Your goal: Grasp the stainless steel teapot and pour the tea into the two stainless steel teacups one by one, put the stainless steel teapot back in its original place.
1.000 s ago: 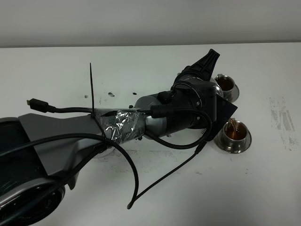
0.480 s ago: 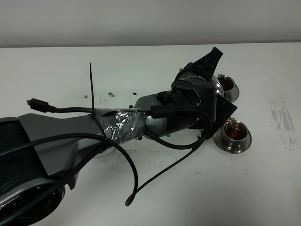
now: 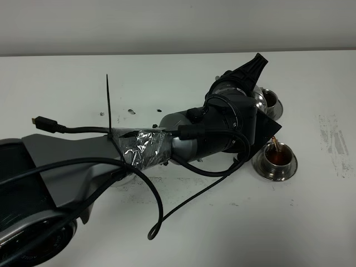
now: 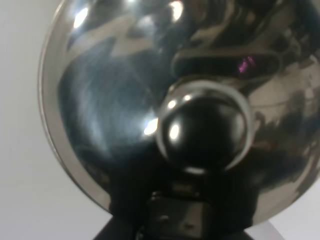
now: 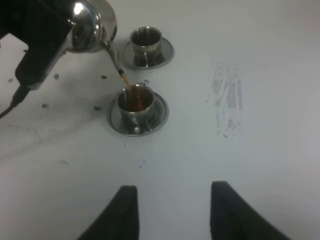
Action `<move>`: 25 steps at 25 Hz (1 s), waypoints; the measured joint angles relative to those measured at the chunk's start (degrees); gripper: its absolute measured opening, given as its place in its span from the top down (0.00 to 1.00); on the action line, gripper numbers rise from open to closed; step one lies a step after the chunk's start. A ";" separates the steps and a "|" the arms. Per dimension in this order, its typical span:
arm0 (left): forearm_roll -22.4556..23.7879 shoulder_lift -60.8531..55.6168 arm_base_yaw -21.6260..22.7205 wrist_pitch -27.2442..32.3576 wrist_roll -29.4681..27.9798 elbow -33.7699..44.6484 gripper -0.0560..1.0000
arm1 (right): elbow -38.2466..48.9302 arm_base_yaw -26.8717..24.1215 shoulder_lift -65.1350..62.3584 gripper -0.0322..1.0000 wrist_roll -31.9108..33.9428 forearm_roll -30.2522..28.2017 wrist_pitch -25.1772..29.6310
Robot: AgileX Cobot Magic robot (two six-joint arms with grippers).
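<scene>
The stainless steel teapot (image 5: 90, 25) was held tilted, pinched by the left pincer (image 3: 253, 69); tea (image 5: 125, 80) was streamed into the nearer teacup (image 5: 135, 105) toward the counter's (image 5: 260, 150) right edge. The right pincer (image 5: 172, 212) was spread, empty.

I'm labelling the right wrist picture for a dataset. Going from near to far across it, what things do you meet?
right gripper → nearer teacup on its saucer, tea streaming into it → farther teacup on its saucer. The teapot hangs above, so it is left out.
</scene>
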 joint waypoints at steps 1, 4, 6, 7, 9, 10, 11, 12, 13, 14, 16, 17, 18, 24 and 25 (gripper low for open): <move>0.05 0.00 0.00 -0.13 0.00 0.00 0.77 | 0.00 0.00 0.00 0.65 0.00 0.00 0.00; 0.17 0.00 0.00 -0.68 0.00 0.00 0.77 | 0.00 0.00 0.00 0.65 0.00 0.00 0.00; 0.91 0.00 0.00 -1.03 0.05 0.00 0.77 | 0.00 0.00 0.00 0.65 0.00 0.00 0.00; 1.10 0.00 0.00 -1.08 0.05 0.00 0.77 | 0.00 0.00 0.00 0.65 0.00 0.00 0.00; 1.31 0.00 0.00 -1.30 0.05 0.00 0.77 | 0.00 0.00 0.00 0.65 0.00 0.00 0.00; 1.31 0.00 0.00 -1.41 0.05 0.00 0.77 | 0.00 0.00 0.00 0.65 0.00 0.00 0.00; 1.31 0.00 0.00 -1.41 0.05 0.00 0.77 | 0.00 0.00 0.00 0.65 0.00 0.00 0.00; 1.31 0.00 0.00 -1.41 0.05 0.00 0.77 | 0.00 0.00 0.00 0.65 -0.06 0.00 0.00; 1.35 0.00 0.00 -1.41 0.05 0.00 0.77 | 0.00 0.00 0.00 0.65 -0.06 0.00 0.00; 1.35 0.00 0.00 -1.41 0.05 0.00 0.77 | 0.00 0.00 0.00 0.65 -0.06 0.00 0.00; 1.35 0.00 0.00 -1.41 0.05 0.00 0.77 | 0.00 0.00 0.00 0.65 -0.06 0.00 0.00; 1.35 0.00 0.00 -1.41 0.05 0.00 0.77 | 0.00 0.00 0.00 0.65 -0.06 0.00 0.00; 1.35 0.00 0.00 -1.45 0.05 0.00 0.77 | 0.00 0.00 0.00 0.65 -0.06 0.00 0.00; 1.35 0.00 0.00 -1.45 0.05 0.00 0.77 | 0.00 0.00 0.00 0.65 -0.06 0.00 0.00; 1.35 0.00 0.00 -1.47 0.05 0.00 0.77 | 0.00 0.00 0.00 0.65 -0.06 0.00 0.00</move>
